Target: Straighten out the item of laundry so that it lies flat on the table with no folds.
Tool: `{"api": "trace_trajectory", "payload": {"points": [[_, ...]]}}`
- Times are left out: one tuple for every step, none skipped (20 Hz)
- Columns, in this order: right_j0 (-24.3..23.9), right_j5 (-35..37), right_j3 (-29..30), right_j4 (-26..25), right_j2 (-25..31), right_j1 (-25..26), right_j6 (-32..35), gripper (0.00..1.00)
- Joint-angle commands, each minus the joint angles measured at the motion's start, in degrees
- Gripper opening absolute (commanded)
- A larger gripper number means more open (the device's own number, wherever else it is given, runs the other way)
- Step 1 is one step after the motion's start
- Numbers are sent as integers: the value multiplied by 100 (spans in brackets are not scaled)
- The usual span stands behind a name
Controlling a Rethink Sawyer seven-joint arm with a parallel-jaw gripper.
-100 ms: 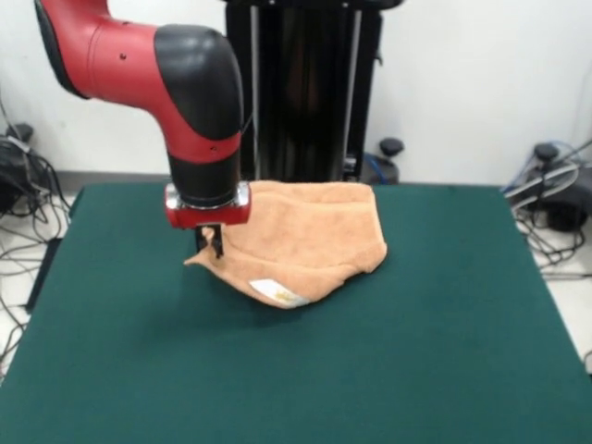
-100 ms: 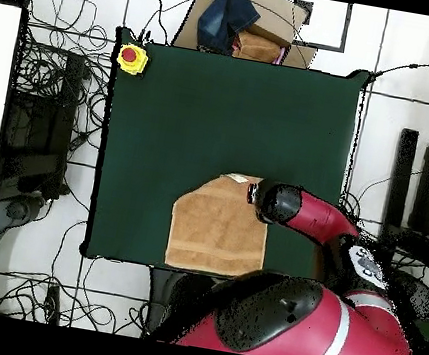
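Note:
The item of laundry [image 1: 305, 236] [image 2: 218, 227], a peach-orange towel, lies on the far middle of the dark green table [image 1: 416, 351] [image 2: 220, 106]. Its front edge is folded over, and a white label [image 1: 277, 292] shows there. My gripper [image 1: 212, 244] points straight down at the towel's left corner, with its dark fingers close together and pinching the cloth. That corner is drawn out into a point toward the gripper. In the overhead view the arm's wrist [image 2: 277, 202] covers the gripper, which sits at the towel's upper right corner.
A yellow box with a red button [image 2: 131, 57] sits on one table corner. A cardboard box with clothes [image 2: 244, 23] stands beyond the table edge. Cables [image 1: 23, 185] lie on the floor around the table.

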Motion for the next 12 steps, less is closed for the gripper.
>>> {"api": "trace_trajectory", "payload": {"points": [[225, -120, -795, 187, 275, 347, 858, 0], [213, -227, -793, 163, 286, 405, 877, 0], [201, -333, -791, 139, 297, 463, 896, 0], [195, -410, -785, 116, 294, 507, 916, 0], [184, -467, -758, 96, 282, 556, 941, 0], [187, -323, -668, 138, 258, 574, 983, 0], [266, -199, -538, 161, 129, 591, 1099, 0], [339, -188, -388, 156, 9, 634, 1223, 0], [359, -279, -289, 151, -44, 687, 1315, 0], [331, -480, -235, 107, -45, 788, 1346, 0], [300, -629, -234, 73, -37, 892, 1349, 0], [277, -679, -242, 70, -18, 969, 1334, 0]]}}
